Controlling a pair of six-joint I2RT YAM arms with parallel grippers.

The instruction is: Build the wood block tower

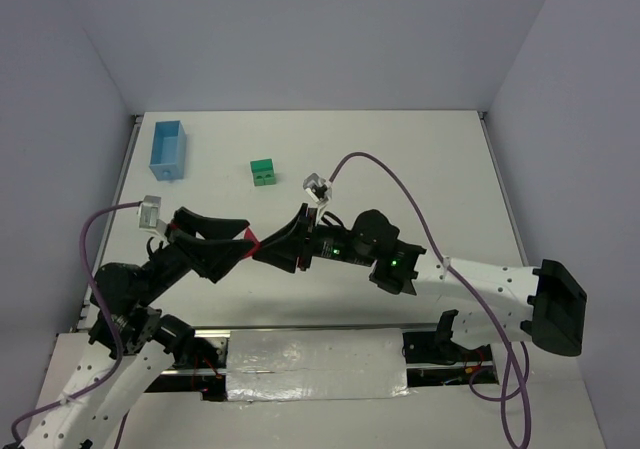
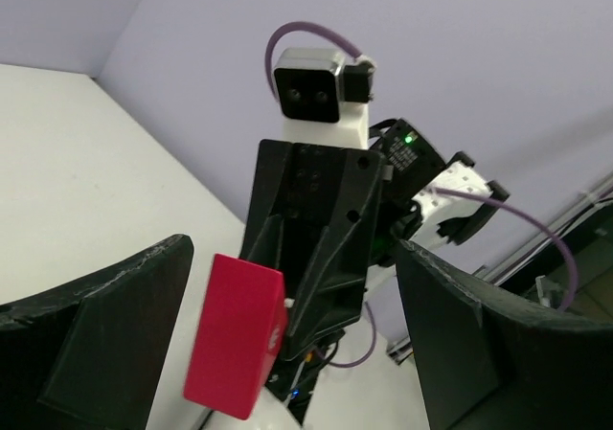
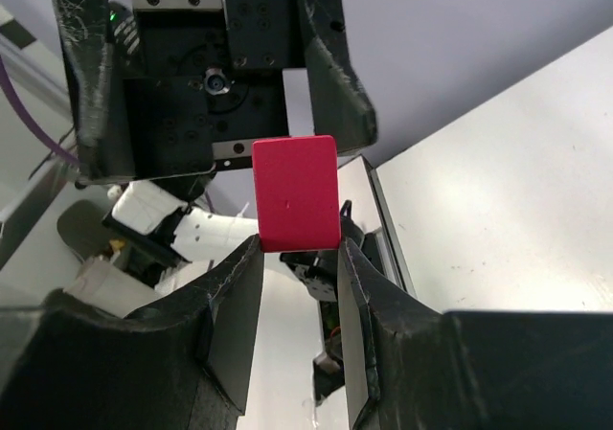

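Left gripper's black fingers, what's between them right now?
The red painted wooden block, pinched in the shut right gripper, sits between the open left gripper's fingers. Left wrist view shows it.

Counts: one red block [image 3: 295,192], one green block cluster [image 1: 263,172] (cube number unclear), one light blue box [image 1: 167,151], two tools, left tool [image 1: 243,237] and right tool [image 3: 299,248], one bench [image 1: 420,159].

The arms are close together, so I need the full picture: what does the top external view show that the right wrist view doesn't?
Only the top external view shows the green blocks and the light blue box on the table. Only the right wrist view shows the right gripper pinching the lower end of the red block. Both show the red block with the left gripper open around it.
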